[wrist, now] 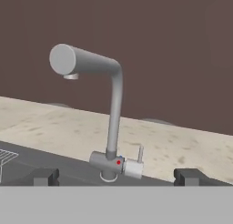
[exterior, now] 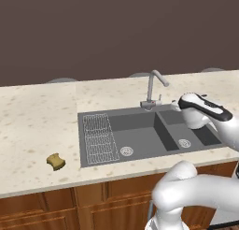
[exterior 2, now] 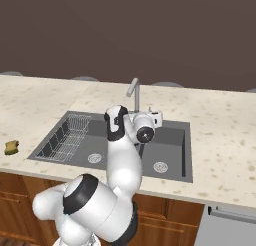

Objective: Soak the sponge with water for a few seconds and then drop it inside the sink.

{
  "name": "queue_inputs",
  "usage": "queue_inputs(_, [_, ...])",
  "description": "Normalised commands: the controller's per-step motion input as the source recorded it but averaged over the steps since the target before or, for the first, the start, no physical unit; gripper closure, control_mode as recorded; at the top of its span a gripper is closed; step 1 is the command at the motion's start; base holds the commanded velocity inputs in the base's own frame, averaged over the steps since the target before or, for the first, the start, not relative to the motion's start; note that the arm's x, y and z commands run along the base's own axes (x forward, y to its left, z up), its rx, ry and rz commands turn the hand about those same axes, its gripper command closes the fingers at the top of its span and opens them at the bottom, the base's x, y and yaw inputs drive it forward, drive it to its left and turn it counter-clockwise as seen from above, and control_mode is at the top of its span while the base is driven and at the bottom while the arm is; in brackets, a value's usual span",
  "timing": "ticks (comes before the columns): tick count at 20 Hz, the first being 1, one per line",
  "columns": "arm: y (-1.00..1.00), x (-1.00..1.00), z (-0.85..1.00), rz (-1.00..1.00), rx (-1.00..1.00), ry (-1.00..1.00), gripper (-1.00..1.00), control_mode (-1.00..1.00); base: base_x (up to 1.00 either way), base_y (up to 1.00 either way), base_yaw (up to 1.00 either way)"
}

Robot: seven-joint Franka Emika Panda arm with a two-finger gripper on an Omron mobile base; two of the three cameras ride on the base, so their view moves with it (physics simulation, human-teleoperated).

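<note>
The sponge [exterior: 56, 161] is a small mustard-yellow block lying on the counter left of the sink [exterior: 135, 131]; in the right base view the sponge [exterior 2: 11, 147] sits near the left edge. My gripper [exterior: 176, 104] hovers over the sink's right basin, just right of the grey faucet [exterior: 151, 86], far from the sponge. In the hand view the gripper [wrist: 116, 176] is open and empty, its fingertips [wrist: 44, 176] wide apart and facing the faucet [wrist: 113, 109] base. Water is out of view; the spout looks dry.
A wire-grid drainboard [exterior: 99, 138] fills the sink's left part, with round drains [exterior: 126, 151] in the basins. The faucet's small lever [wrist: 140, 152] stands upright at its base. Speckled beige counter [exterior: 32, 121] surrounds the sink, and a dark wall rises behind.
</note>
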Motion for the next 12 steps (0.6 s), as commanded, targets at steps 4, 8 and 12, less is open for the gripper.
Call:
queue_inputs(4, [0.0, 0.24, -0.33, 0.0, 0.0, -0.04, -1.0, -1.0, 0.0, 0.0, 0.0])
queue_inputs(8, [0.0, 0.3, -0.23, 0.0, 0.0, -0.01, -1.0, -1.0, 0.0, 0.0, 0.0])
queue_inputs(12, [0.0, 0.36, -0.17, 0.0, 0.0, 0.0, -1.0, -1.0, 0.0, 0.0, 0.0])
